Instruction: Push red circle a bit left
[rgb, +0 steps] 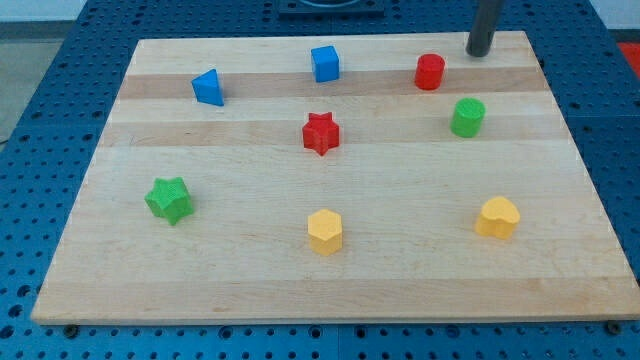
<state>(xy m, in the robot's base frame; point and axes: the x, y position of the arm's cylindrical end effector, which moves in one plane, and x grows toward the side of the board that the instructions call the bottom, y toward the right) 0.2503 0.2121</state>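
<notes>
Camera view: a wooden desk (330, 190) on a blue pegboard (40, 90) carries eight blocks, two of each colour. Red: a star (321, 133) at centre and the red circle (430, 72) near the view's top right. Green: a star (169, 199) and a cylinder (467, 117). Blue: a cube (325, 63) and a triangle (208, 87). Yellow: a hexagon (325, 231) and a heart (497, 217). My tip (479, 53), a bare rod without jaws and holding nothing, stands just right of the red circle, apart, nothing between them.
</notes>
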